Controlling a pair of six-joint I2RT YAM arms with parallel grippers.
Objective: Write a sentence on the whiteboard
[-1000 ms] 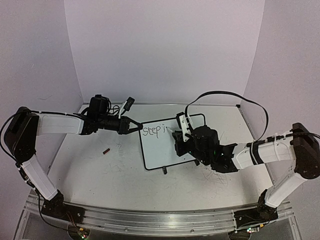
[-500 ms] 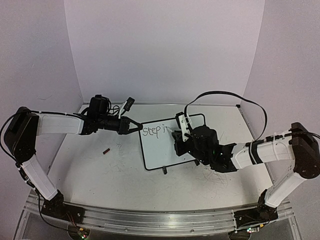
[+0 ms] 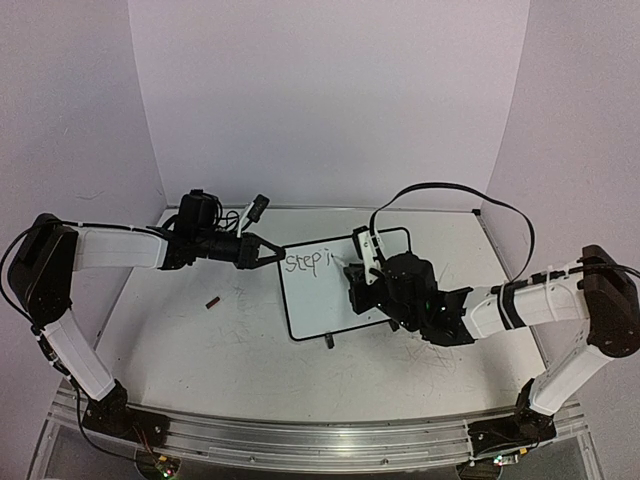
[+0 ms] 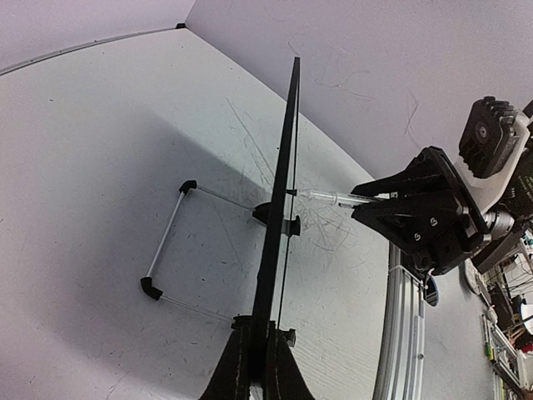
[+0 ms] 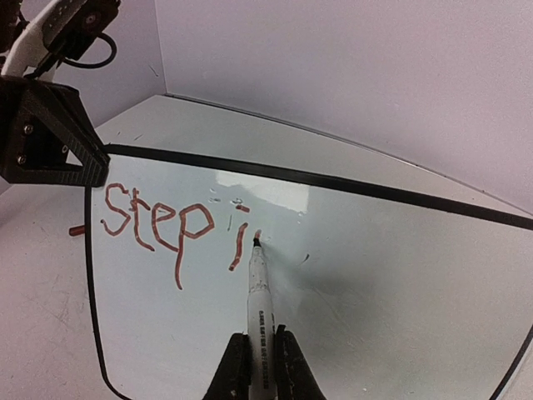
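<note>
Propped mid-table, toward the far side: the whiteboard, thin black frame, tilted back on a wire stand. Carried the sentence only as far as "step i" (strokes looked reddish from the right wrist, dark from above), along the upper left of the white surface. Was touched just right of the "i" by the tip of a marker. Marker barrel clamped low down in the right gripper, fingers pressed on it from either side. Board's upper left corner pinched by the left gripper, jaws closed on the frame's edge, arm stretched in from the left. Underneath, a scuffed white table. Well to the left of the board, apart from it, a small dark red object. Behind and at both sides, plain pale walls.
</note>
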